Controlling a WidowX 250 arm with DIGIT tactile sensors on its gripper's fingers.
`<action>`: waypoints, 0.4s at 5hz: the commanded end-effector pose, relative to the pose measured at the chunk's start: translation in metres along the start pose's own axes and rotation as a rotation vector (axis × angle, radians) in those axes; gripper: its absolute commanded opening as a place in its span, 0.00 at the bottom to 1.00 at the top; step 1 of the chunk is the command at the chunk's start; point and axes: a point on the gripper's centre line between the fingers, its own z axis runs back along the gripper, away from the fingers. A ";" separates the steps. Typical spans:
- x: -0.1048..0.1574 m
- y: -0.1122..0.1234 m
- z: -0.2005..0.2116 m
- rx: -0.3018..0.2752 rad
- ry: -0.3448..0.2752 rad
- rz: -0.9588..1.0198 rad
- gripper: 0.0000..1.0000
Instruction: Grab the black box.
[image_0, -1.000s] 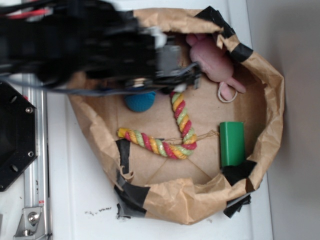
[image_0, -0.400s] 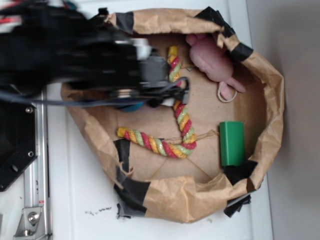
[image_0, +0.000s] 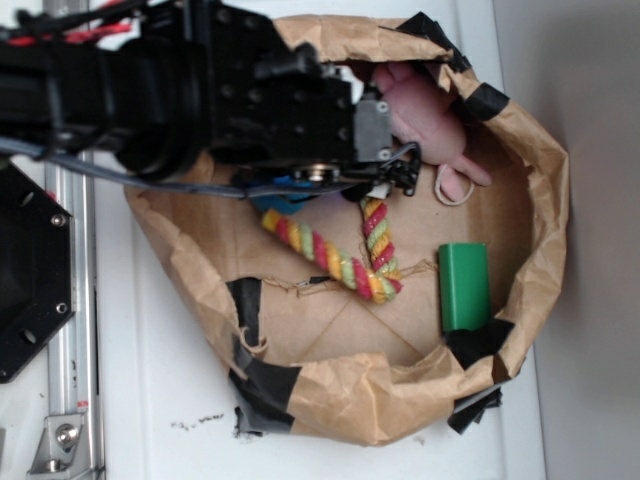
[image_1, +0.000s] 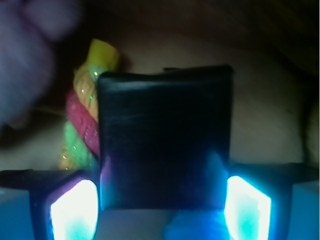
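Note:
The black box (image_1: 165, 140) fills the middle of the wrist view, glossy and square-faced, with a lit finger pad (image_1: 75, 210) pressed against each side. My gripper (image_1: 161, 200) is shut on it. In the exterior view the gripper (image_0: 393, 185) hangs over the upper middle of the brown paper tub (image_0: 545, 200), and the arm hides the box there. A striped rope toy (image_0: 330, 255) lies just below the gripper and shows behind the box's left edge (image_1: 80, 120).
A blue ball (image_0: 290, 190) peeks out under the arm. A pink plush toy (image_0: 430, 120) sits at the tub's top right, a green block (image_0: 464, 287) at the right. Black tape patches (image_0: 262, 385) mark the crumpled rim. White table surrounds the tub.
The arm swung down and left, then back up and right toward the pink plush. The rope toy shifted: its left end moved up and right, now lying diagonally.

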 end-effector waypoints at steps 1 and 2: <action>-0.003 0.032 -0.012 0.029 -0.030 0.026 1.00; -0.003 0.039 -0.009 0.054 -0.038 -0.043 1.00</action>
